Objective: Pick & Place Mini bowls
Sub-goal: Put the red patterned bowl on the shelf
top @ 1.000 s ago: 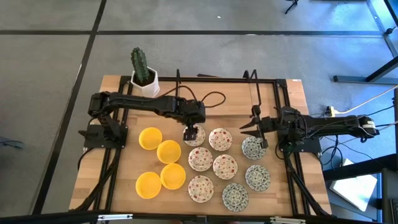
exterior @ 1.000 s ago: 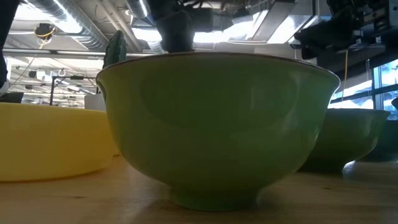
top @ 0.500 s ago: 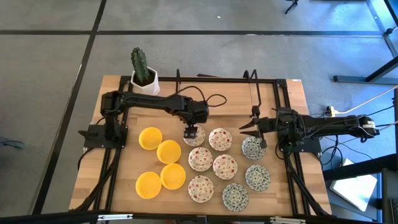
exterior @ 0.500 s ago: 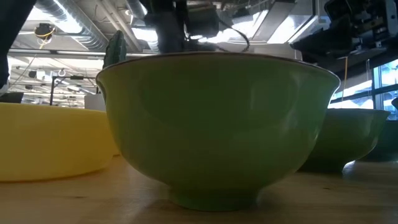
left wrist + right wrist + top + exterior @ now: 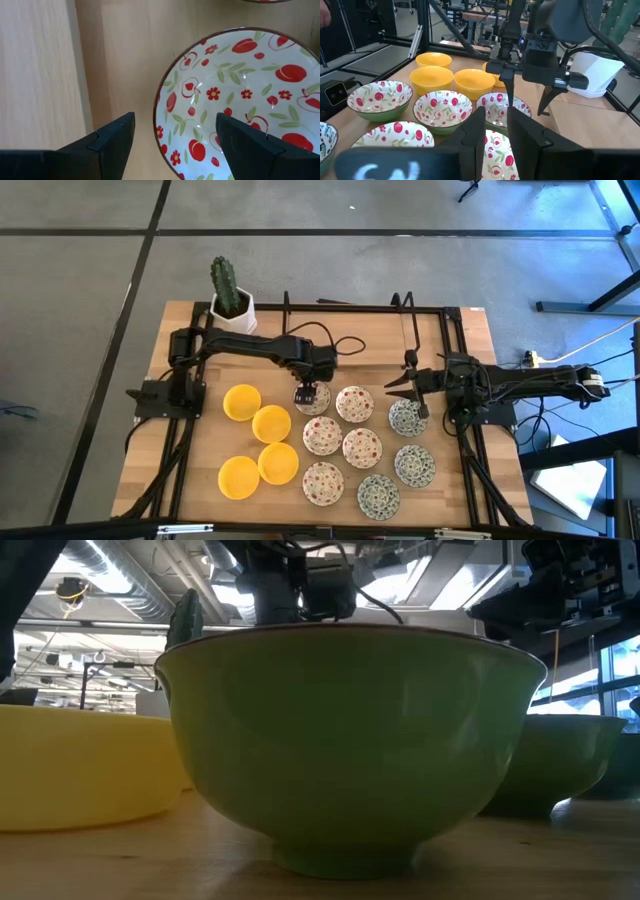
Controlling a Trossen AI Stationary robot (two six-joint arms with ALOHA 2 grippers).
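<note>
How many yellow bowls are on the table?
4: all on the table's left half, the yellow bowls run diagonally, then and nearer the front edge. None looks hidden.

Looks like a robotics lab or workshop: wooden table [image 5: 455,330] ringed by black metal framing [image 5: 422,30], exposed ceiling ducts [image 5: 120,590], further workbenches [image 5: 485,12] beyond the right gripper's jaws, grey floor [image 5: 400,270] marked with dark lines.

L fingers [image 5: 115,142] wide, R prob. narrow.
</note>
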